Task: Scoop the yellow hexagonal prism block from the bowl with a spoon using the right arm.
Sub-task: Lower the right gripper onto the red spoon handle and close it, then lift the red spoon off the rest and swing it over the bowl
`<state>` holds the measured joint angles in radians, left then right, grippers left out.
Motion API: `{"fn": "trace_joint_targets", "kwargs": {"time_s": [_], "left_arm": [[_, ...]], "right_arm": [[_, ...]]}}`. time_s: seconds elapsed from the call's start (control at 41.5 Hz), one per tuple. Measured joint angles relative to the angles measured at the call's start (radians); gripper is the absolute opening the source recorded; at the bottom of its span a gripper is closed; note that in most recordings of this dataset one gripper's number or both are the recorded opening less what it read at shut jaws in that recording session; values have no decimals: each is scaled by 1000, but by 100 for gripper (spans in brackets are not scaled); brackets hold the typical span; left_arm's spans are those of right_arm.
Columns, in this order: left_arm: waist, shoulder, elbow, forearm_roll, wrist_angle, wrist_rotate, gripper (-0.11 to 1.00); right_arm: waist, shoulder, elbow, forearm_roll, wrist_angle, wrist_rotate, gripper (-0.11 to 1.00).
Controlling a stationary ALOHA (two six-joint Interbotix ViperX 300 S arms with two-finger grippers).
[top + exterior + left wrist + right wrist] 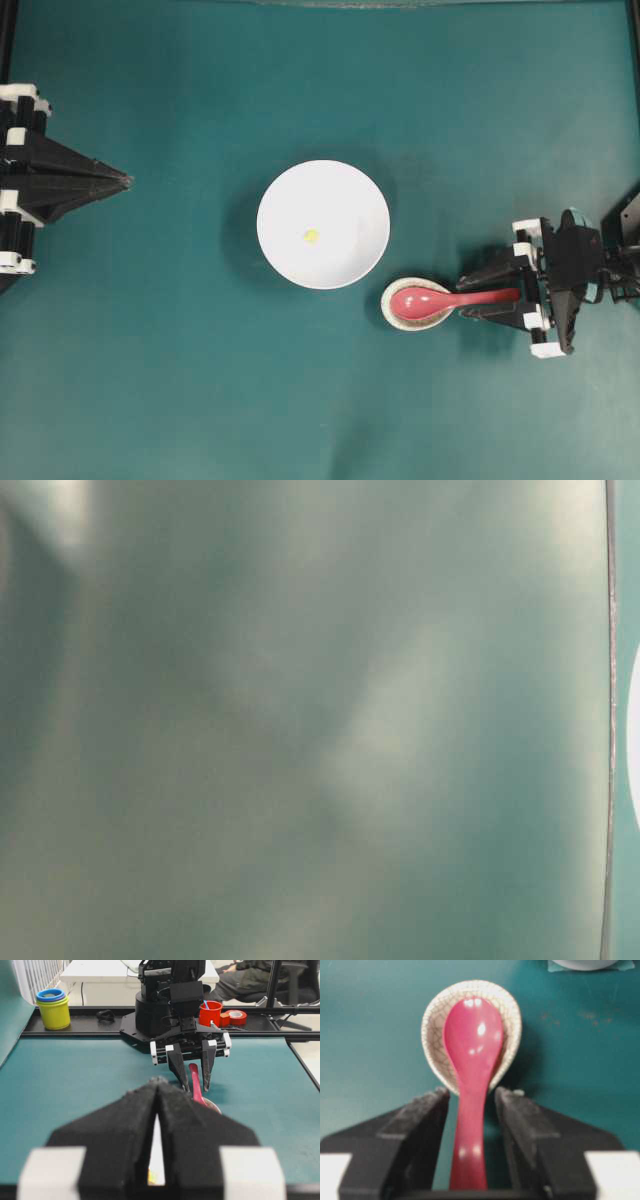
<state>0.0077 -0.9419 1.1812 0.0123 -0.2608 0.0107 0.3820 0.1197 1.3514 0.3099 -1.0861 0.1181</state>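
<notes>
Tiny yellow block point(311, 237) sits in the smooth white bowl point(323, 224); glossy red spoon point(471, 1060) lies in the crackled oval rest point(507, 1020), handle between my right claw's point(471, 1105) wide jaws.

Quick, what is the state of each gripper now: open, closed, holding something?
Left gripper: closed, holding nothing.
Right gripper: open, one finger on each side of the spoon handle, not yet gripping it.

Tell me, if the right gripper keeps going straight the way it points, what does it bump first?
Probably the spoon rest. The open right gripper already straddles the spoon handle, and the rest lies straight ahead, though the fingers may sit higher.
</notes>
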Motion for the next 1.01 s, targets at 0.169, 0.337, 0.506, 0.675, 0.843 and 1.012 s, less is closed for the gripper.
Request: {"fn": "trace_joint_targets", "kwargs": {"time_s": [0.169,0.337,0.506,0.675,0.843,1.012], "left_arm": [[0,2,2,0,2,0,0],[0,2,0,0,8,0,0],[-2,2,2,-2,8,0,0],[0,2,2,0,8,0,0],[0,2,2,0,20,0,0],[-2,2,2,0,25,0,0]], "right_arm": [[2,0,-2,0,0,-32,51],[2,0,-6,0,5,-60,51],[2,0,-6,-2,8,-61,51],[2,0,-8,0,6,-61,41],[2,-3,-6,0,6,-61,24],[0,-52,-5,0,8,-64,24]]}}
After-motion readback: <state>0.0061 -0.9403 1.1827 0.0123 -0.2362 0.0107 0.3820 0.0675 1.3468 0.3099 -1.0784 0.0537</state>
